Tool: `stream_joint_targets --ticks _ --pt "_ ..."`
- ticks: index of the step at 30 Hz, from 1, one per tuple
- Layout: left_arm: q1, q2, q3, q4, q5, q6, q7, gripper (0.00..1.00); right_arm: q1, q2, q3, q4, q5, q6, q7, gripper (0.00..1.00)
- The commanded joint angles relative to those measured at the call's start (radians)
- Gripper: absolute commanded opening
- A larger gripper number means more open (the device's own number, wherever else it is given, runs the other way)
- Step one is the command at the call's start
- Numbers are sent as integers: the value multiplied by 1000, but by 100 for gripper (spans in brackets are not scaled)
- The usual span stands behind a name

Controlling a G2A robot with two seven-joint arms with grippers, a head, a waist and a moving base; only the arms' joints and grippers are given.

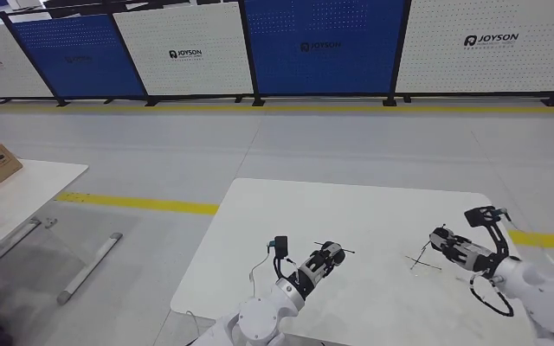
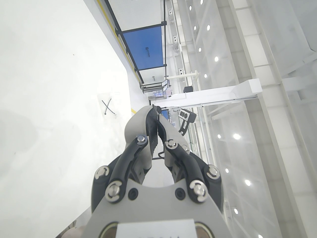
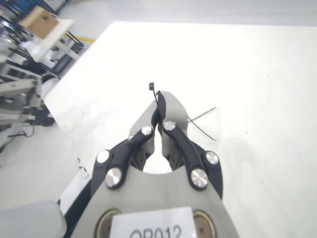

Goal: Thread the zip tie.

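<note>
The right tool [image 3: 157, 97] is clamping shut on one zip tie [image 3: 151, 85]. The strap is running crosswise through the fingertips and the head is sticking out past the tips, just beside the crossed pair [image 2: 108, 106] of ties lying flat on the surface [image 1: 372, 208]. The left tool [image 2: 155, 111] is gripping a second zip tie [image 1: 347, 251] crosswise at its tips, well apart from the crossed pair. That is making four ties altogether.

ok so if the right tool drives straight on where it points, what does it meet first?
Probably nothing close. The right tool, shut on a zip tie, points across bare table; the line looks free to the table's edge. Depth is unclear, so it might graze the table first.
</note>
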Motion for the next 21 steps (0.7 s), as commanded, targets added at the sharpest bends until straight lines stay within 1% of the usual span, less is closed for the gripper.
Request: stream_joint_targets --ticks 1,3,4,6,8,10,13,21 --pt "0 0 0 0 0 0 0 0 -39 4 21 -32 39 2 -65 0" --pt "0 0 0 0 0 0 0 0 -84 8 29 -74 81 2 -124 0" --pt "0 0 0 0 0 0 0 0 -100 10 31 -88 80 2 -149 0" --pt "0 0 0 0 0 0 0 0 -134 13 10 -124 104 2 -189 0" --pt "0 0 0 0 0 0 0 0 -147 14 -16 -139 105 2 -218 0" --pt "0 0 0 0 0 0 0 0 -153 13 -63 -145 129 2 -233 0" --pt "0 0 0 0 0 0 0 0 -144 12 -105 -128 143 2 -258 0" --pt "0 0 0 0 0 0 0 0 -144 12 -105 -128 143 2 -258 0"
